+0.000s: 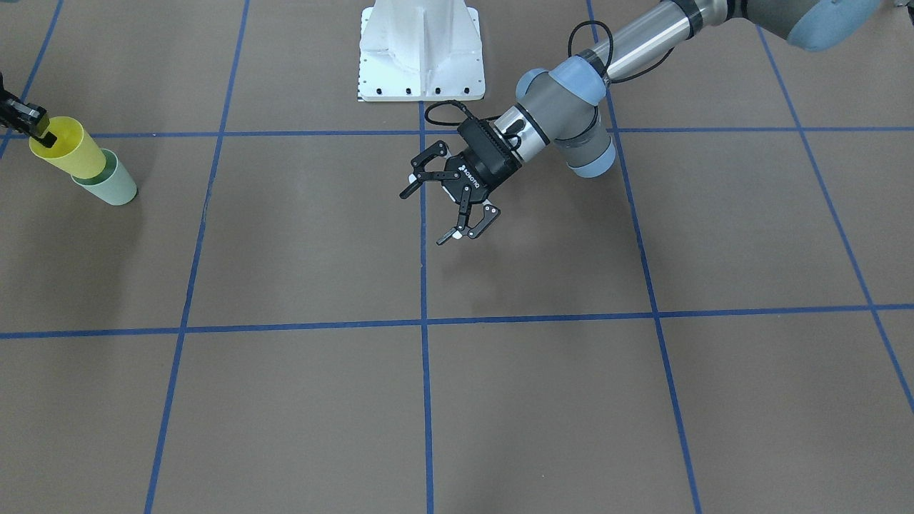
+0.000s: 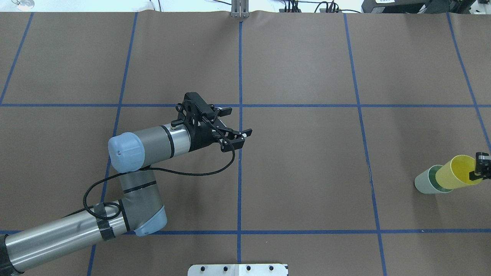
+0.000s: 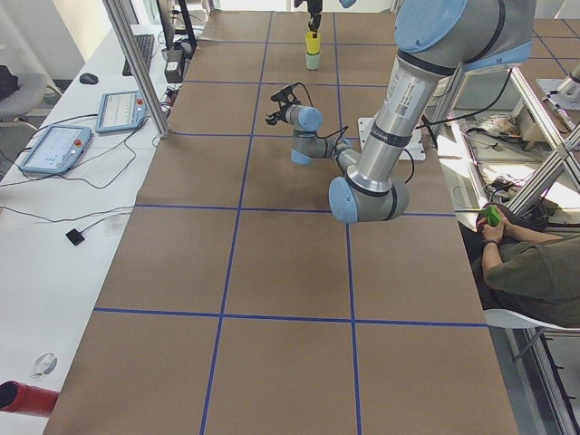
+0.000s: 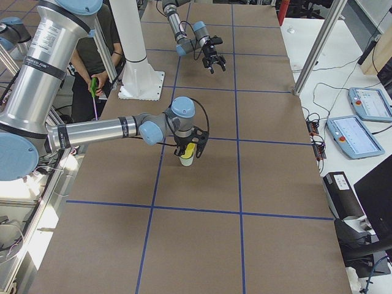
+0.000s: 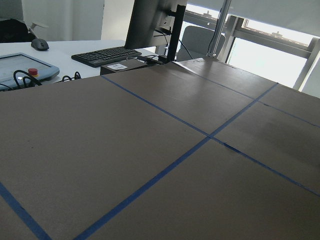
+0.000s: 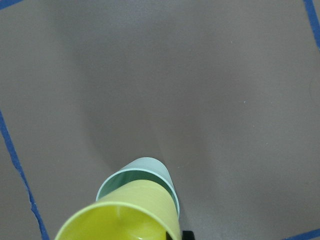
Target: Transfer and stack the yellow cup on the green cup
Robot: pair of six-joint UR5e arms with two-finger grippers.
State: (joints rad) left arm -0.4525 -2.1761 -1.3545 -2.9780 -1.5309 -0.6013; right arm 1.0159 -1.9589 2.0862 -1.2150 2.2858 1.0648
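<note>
Yellow cup (image 1: 68,151) one, green cup (image 1: 114,187) one

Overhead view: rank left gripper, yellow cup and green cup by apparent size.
1. left gripper
2. yellow cup
3. green cup, which shows less because the yellow cup covers part of it; fully seen, the two might look alike.

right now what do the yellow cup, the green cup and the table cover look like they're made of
The yellow cup is likely thin plastic: thin rim, smooth, evenly coloured wall with a slight sheen. The green cup looks like the same plastic, pale and smooth. The table cover seems to be brown paper, matte, with a slightly wavy far edge.
</note>
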